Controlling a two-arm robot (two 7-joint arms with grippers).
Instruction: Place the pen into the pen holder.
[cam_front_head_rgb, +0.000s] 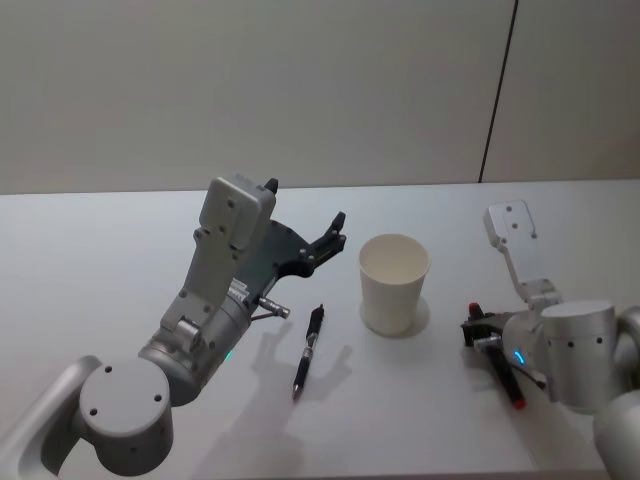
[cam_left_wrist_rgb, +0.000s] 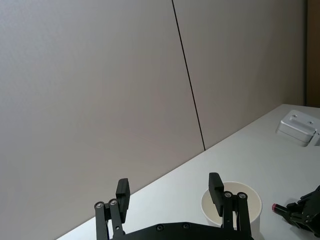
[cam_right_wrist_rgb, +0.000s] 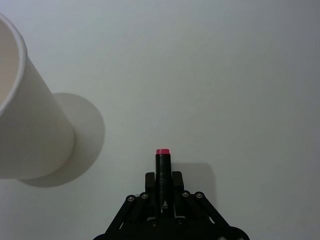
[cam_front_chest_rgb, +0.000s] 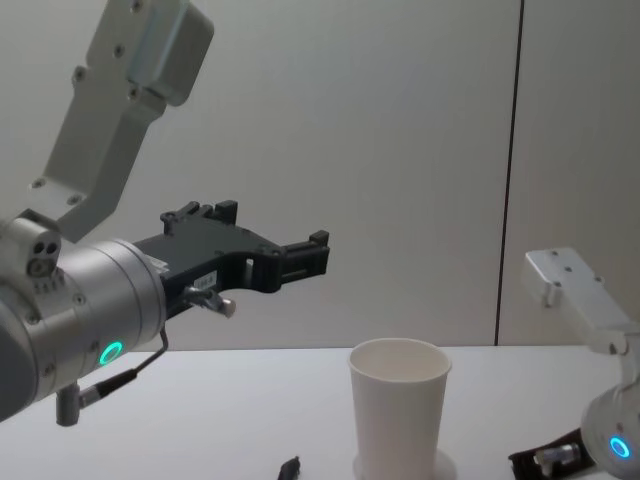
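Left gripper (cam_front_head_rgb: 325, 240): raised above the table (cam_front_head_rgb: 120, 240), to the left of the pen holder (cam_front_head_rgb: 393, 283). Its two fingers are spread wide and nothing is held between them.
Left gripper, hard to read: in the chest view it is seen side-on, so one finger shows behind and to the left of the other and the gap's width cannot be judged there. In the left wrist view one finger is laid over the pen holder's rim.
Right gripper (cam_right_wrist_rgb: 163, 176): set low at the table, to the right of the pen holder and apart from it. It is clenched on the red-capped pen (cam_right_wrist_rgb: 162, 160).
Red-capped pen: gripped by its dark barrel, with the red end pushed out past the fingertips. The rest of the barrel is hidden under the gripper body in the right wrist view. Whether it is lifted or resting on the table cannot be told.
Black pen (cam_front_head_rgb: 308, 350): laid flat on the table, just left of the pen holder and nearer the robot. It is touched by neither gripper. In the chest view all but its tip is cut off by the lower edge.
Pen holder: stood upright on the table between the two grippers, mouth up. Its floor is hidden by the near wall in the chest view, and in the right wrist view it is cropped at the edge.
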